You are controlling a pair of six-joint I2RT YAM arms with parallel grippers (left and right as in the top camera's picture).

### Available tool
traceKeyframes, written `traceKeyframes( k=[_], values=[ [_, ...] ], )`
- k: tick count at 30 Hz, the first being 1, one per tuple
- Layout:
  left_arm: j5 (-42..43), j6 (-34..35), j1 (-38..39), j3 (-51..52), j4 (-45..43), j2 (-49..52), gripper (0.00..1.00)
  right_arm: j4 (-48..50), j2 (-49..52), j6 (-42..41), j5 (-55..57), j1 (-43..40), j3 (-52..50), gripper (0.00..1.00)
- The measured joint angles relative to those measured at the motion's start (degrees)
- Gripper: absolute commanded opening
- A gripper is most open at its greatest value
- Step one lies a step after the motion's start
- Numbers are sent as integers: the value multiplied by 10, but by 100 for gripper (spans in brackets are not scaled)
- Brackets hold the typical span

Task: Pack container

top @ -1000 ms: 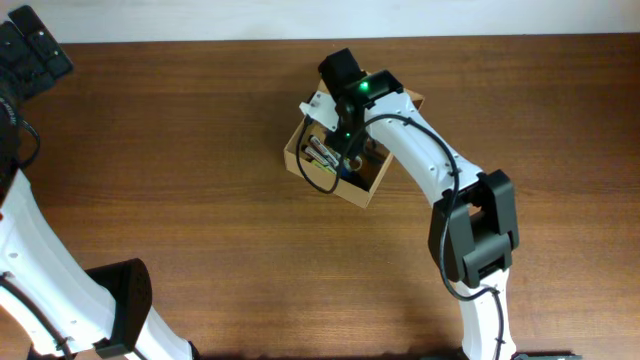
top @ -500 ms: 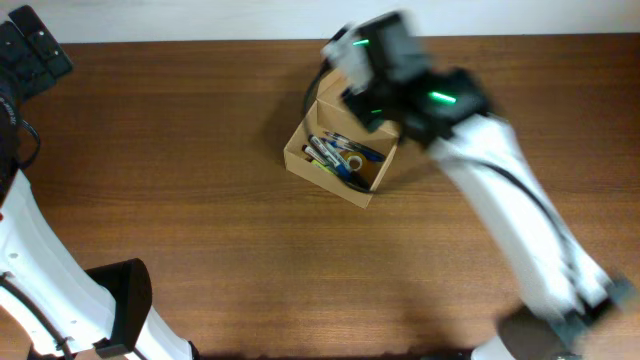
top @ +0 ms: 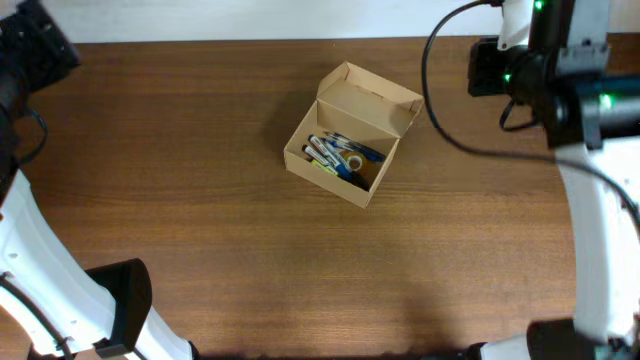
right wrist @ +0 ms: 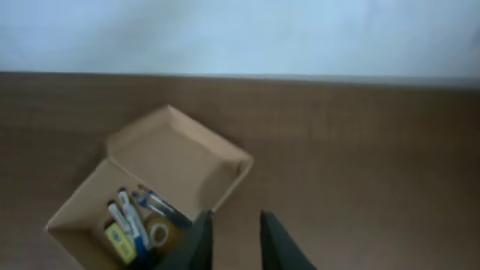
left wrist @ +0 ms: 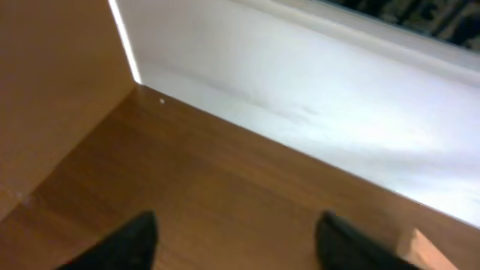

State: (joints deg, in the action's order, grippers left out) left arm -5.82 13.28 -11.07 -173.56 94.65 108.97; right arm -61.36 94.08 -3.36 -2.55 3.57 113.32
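The right gripper (right wrist: 234,241), fingers nearly together and empty, has pulled back from the container (top: 352,135), now down-left of it, pens (top: 335,155) inside, lid unclosed.

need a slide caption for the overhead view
Open cardboard box holding pens sits mid-table, lid flap up, both arms away from it.

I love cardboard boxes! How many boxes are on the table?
1. The cardboard box sits mid-table, lid open, with pens inside. No other box shows in any view.
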Motion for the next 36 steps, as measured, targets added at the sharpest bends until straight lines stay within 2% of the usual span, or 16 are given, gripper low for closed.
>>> traceKeyframes(
  k=[4,8,12,17,27,36],
  values=[
    [23,-12,0,26,18,0,59,-10,47,-49,-39,-39,-10,18],
    [69,-38,1,118,17,14,58,-31,96,-81,-68,-57,-10,4],
    [140,-74,11,230,-6,72,55,-37,154,-104,-109,-59,-10,4],
    [205,-104,32,320,-30,153,55,-42,230,-129,-161,-59,-11,4],
    [239,-121,62,337,-52,176,58,-16,327,-163,-188,-59,-13,4],
    [241,-122,62,337,-57,176,62,90,341,-150,-260,-57,-14,4]
  ],
)
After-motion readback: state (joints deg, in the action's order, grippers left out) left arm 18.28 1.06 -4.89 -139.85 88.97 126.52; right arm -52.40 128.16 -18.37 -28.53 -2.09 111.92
